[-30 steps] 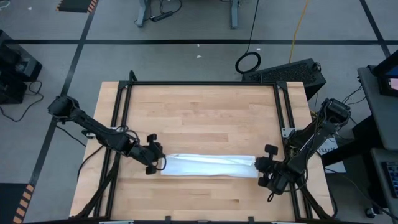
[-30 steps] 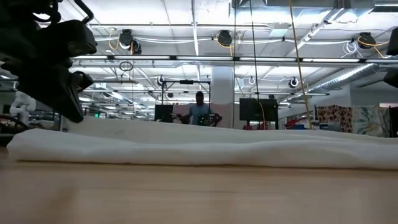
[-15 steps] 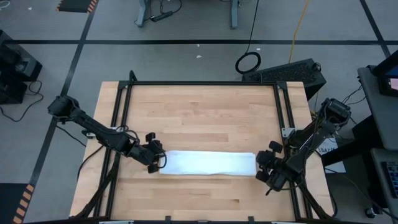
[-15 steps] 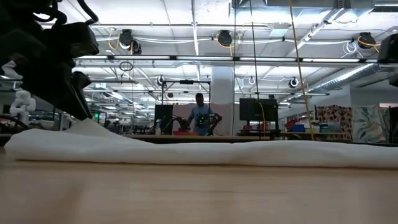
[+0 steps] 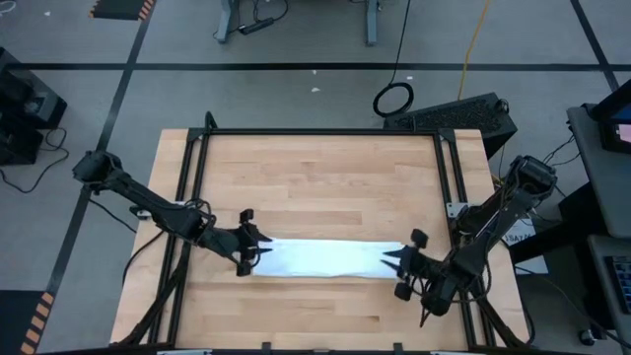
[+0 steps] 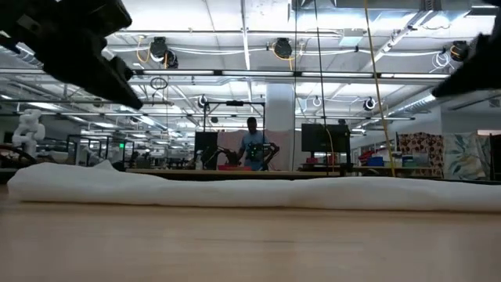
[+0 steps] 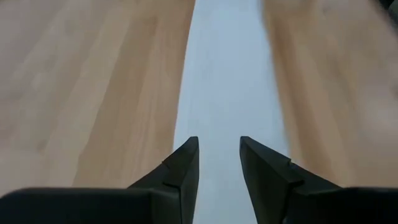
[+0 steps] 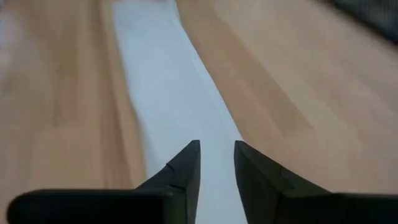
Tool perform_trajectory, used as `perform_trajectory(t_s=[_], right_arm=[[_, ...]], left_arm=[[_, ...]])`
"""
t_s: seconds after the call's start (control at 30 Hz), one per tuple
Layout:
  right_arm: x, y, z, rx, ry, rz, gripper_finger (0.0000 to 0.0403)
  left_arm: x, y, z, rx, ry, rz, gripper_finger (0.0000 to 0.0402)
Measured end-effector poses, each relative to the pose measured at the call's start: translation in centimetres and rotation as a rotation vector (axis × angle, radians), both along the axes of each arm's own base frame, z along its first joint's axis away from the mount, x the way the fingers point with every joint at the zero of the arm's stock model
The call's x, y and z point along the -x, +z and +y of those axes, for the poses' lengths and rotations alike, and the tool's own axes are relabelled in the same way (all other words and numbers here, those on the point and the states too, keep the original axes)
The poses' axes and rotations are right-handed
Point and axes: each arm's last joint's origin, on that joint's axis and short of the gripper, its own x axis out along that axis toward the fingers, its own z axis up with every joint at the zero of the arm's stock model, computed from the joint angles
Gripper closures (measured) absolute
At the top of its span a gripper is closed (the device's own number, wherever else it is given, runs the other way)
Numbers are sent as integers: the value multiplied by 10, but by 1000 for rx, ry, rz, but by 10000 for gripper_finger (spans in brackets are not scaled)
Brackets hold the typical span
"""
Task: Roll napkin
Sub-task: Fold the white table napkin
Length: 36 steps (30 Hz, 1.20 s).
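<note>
Industrial lab, ceiling pipes (image 6: 235,74), monitors (image 6: 321,139)

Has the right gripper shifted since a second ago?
Yes. In the high view the right gripper has swung away from the table's right frame rail, its fingers now pointing along the napkin.

White napkin (image 5: 325,258), long narrow folded strip, flat on table

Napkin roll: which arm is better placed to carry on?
Neither clearly. The left gripper and right gripper, both open, hang over opposite ends of the napkin; rolling probably needs both.
</note>
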Motion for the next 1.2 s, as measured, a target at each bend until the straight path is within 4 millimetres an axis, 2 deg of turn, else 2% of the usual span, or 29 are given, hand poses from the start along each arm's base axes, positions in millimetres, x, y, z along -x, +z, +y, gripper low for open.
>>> perform_trajectory(t_s=[0.13,0.3,0.43,0.5,0.67,0.77,0.83,0.9,1.03,1.1,1.2], right_arm=[[-16,-10,2,50,76,-102,347],[-36,-25,-5,74,228,-94,393],[-42,-40,-27,89,239,-77,398],[-37,-52,-41,60,241,-86,400],[-24,-76,-61,-42,249,-198,401],[-17,-91,-65,-28,256,-157,402],[-18,-102,-66,-25,240,-108,402],[-18,-111,-67,-23,229,-72,402],[-27,-123,-65,-36,183,-58,402],[-31,-128,-64,-42,171,-54,402],[-30,-128,-62,-59,179,-51,402]], left_arm=[[-4,-20,-1,7,1,-97,279],[1,-57,2,49,134,-1,279],[7,-80,-3,58,163,98,279],[9,-87,-6,64,170,127,279],[11,-84,-11,61,147,135,279],[7,-71,-14,63,118,96,279],[5,-58,-15,46,103,34,279],[-6,-44,-19,45,90,-86,279],[-23,-27,-25,70,-18,-320,279],[-27,-36,-26,56,-47,-311,279],[-29,-63,-27,60,-35,-191,279]])
